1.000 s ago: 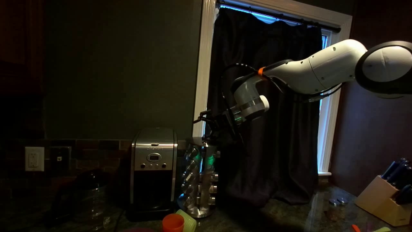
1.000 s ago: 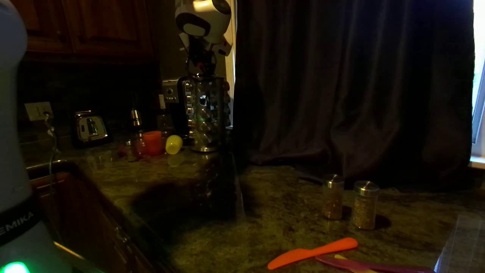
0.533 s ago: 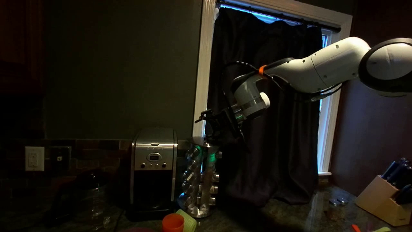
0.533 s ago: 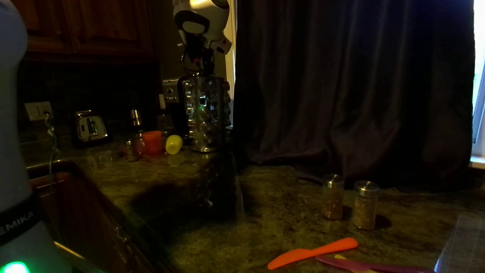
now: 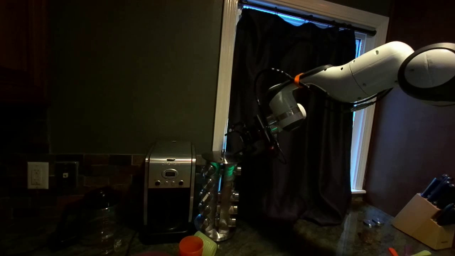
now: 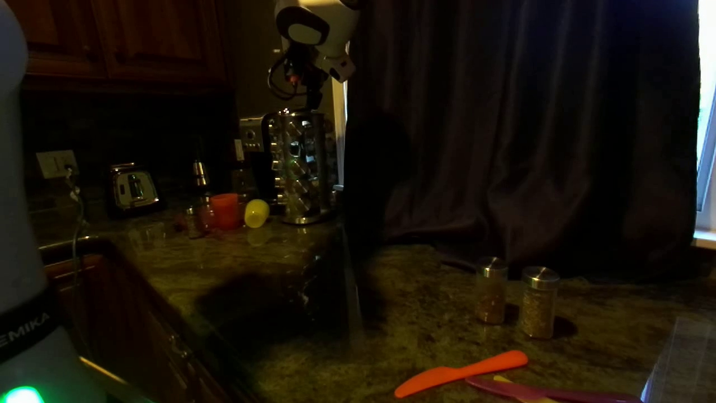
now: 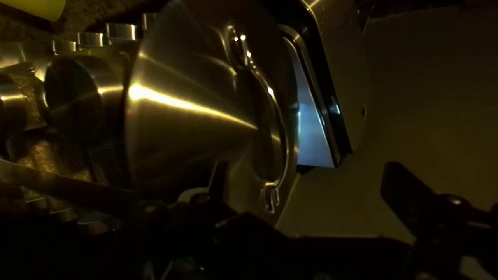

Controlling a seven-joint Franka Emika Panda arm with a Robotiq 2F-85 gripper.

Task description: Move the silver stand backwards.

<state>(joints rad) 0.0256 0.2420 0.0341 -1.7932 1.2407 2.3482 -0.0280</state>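
Note:
The silver stand point(image 5: 224, 199) is a tall, shiny round rack of jars with a flat metal top and a thin wire handle. It stands upright on the counter in both exterior views point(image 6: 302, 168). Its top fills the middle of the wrist view point(image 7: 186, 128). My gripper point(image 5: 233, 144) is at the height of the stand's top, on its curtain side. In the wrist view the gripper point(image 7: 305, 175) is open, with its fingers wide apart and nothing held. The left finger overlaps the top near one handle end; I cannot tell whether it touches. The right finger is before the wall.
A silver-and-black coffee maker point(image 5: 170, 170) stands close beside the stand. An orange cup point(image 5: 191, 246) and a yellow-green cup point(image 6: 257, 213) lie near its base. A dark curtain point(image 5: 291, 170) hangs behind. Two jars point(image 6: 538, 305), an orange knife point(image 6: 461, 374) and a knife block point(image 5: 423, 224) are farther off.
The arm and gripper have shifted slightly at the stand's top, rightward in both exterior views. The stand looks slightly turned and shifted left, its jars at a different angle.

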